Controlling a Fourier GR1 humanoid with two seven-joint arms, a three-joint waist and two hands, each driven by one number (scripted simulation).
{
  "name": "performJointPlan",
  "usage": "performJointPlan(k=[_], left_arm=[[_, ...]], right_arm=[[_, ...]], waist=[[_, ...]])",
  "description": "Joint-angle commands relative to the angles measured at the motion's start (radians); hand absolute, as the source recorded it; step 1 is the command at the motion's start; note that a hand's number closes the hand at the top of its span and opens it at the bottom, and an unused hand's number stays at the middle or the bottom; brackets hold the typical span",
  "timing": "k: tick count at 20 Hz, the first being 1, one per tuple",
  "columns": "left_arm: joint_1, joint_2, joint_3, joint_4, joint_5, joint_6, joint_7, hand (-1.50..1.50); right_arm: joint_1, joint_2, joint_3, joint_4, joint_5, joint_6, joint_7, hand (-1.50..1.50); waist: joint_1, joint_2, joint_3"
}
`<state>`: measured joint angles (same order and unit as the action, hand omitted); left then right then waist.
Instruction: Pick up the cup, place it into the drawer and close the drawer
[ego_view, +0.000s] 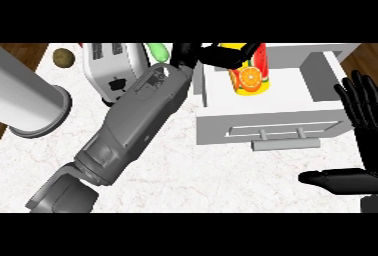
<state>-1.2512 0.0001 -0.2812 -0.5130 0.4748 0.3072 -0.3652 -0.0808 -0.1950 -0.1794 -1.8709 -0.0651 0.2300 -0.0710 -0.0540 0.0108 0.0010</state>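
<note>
Nearest, at the view's right edge, the right hand (367, 135) rests released, fingers straight and pointing up, thumb out to the side, holding nothing. From the lower left the grey left forearm (129, 135) runs diagonally up across the white bench (184, 175) toward the far middle.

Past the forearm stands the open drawer (221, 125), its front panel and handle (277, 133) facing the robot and its tray stretching away behind the panel. The cup (251, 75), yellow with fruit slices printed on it, sits within the tray's outline on its left side, just beside the left wall. It looks upright or nearly so. Whether its base already touches the drawer floor cannot be told from above.

The left hand (221, 54) is at the cup's far top end, fingers curled round it, so the cup lies directly under and slightly to the right of that hand.

Judging from this, the release needs only a short drop. For closing, the handle lies nearer the idle right hand, and the push would run away from the robot.
</note>
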Motion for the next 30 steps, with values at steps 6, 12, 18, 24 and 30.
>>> performJointPlan(k=[6, 12, 18, 24, 30], left_arm=[[-0.032, 0.0, -0.23, 0.089, 0.072, 0.102, 0.062, 1.5], [-0.021, 0.0, -0.354, 0.057, 0.107, 0.143, 0.134, -1.5], [-0.005, 0.0, -0.398, 0.107, 0.102, 0.183, 0.074, -1.5], [0.001, 0.0, -0.38, 0.014, 0.169, 0.214, -0.026, -1.5], [-0.026, 0.0, -0.339, -0.045, 0.217, 0.226, -0.024, -1.5]], right_arm=[[-0.065, 0.005, 0.023, 0.035, 0.012, 0.0, -0.002, -1.5], [-0.055, -0.004, 0.017, 0.027, 0.003, 0.014, 0.001, -1.5], [-0.058, -0.033, -0.031, 0.033, -0.057, 0.052, -0.018, -1.5], [-0.066, 0.02, 0.014, 0.0, -0.189, 0.098, 0.051, -1.5], [-0.044, -0.053, 0.023, -0.082, -0.175, 0.147, 0.102, 1.5]], waist=[[-0.037, 0.01, 0.001], [-0.043, 0.009, 0.001], [-0.047, 0.013, 0.001], [-0.032, 0.006, 0.0], [0.016, -0.006, -0.001]])
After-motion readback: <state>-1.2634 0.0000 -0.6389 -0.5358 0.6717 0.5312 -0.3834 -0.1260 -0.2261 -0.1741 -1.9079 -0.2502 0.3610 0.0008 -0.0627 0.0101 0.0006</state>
